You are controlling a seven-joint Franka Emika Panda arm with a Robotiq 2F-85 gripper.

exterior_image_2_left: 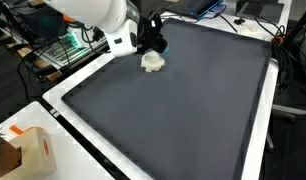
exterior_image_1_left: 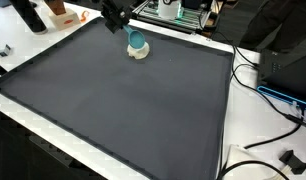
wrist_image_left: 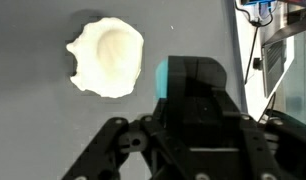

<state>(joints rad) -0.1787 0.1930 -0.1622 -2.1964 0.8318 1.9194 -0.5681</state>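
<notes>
Jaws clamped on teal object [wrist_image_left: 173, 78], fingertips hidden | teal object [exterior_image_1_left: 136, 40] half covered, axis 11–5 o'clock in an exterior view | white lump [wrist_image_left: 107, 58] at 10 o'clock on tabletop [wrist_image_left: 33, 130]

Tips of the fingers [wrist_image_left: 198, 110] lost behind blue object [wrist_image_left: 188, 78] in wrist view, grip unreadable; white lump [exterior_image_1_left: 140, 54] to the upper left of the fingers fully in sight, large in the frame.
</notes>
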